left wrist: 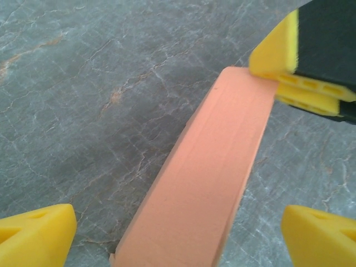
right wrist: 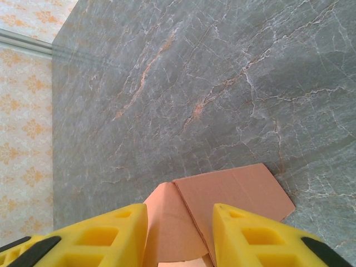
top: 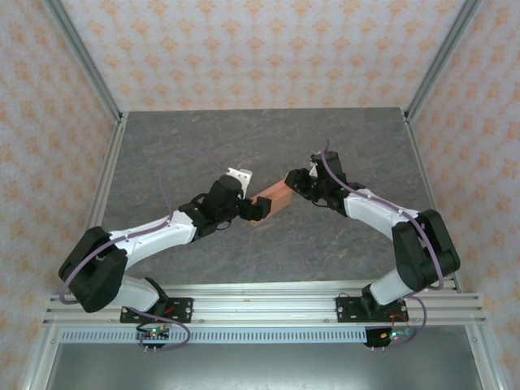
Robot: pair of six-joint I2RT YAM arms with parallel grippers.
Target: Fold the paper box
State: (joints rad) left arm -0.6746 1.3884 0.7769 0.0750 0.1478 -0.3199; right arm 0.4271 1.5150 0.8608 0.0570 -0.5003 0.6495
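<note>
The paper box [top: 274, 197] is a small salmon-orange folded piece hanging between my two grippers over the middle of the table. My right gripper [top: 294, 185] is shut on its far end. In the right wrist view, the box's flaps [right wrist: 233, 194] fan out past the yellow fingers [right wrist: 111, 233] of the right gripper [right wrist: 178, 214]. My left gripper [top: 258, 209] is at the box's near end and stands open. In the left wrist view, the long orange face [left wrist: 211, 172] runs up between the widely spread fingertips [left wrist: 39, 233] of the left gripper [left wrist: 179, 236] without touching them.
The grey marbled tabletop [top: 203, 146] lies below, bordered by aluminium rails [top: 106, 187] and patterned walls. A white tag [top: 239, 174] sits on the left wrist. The box casts a small shadow on the table beneath it.
</note>
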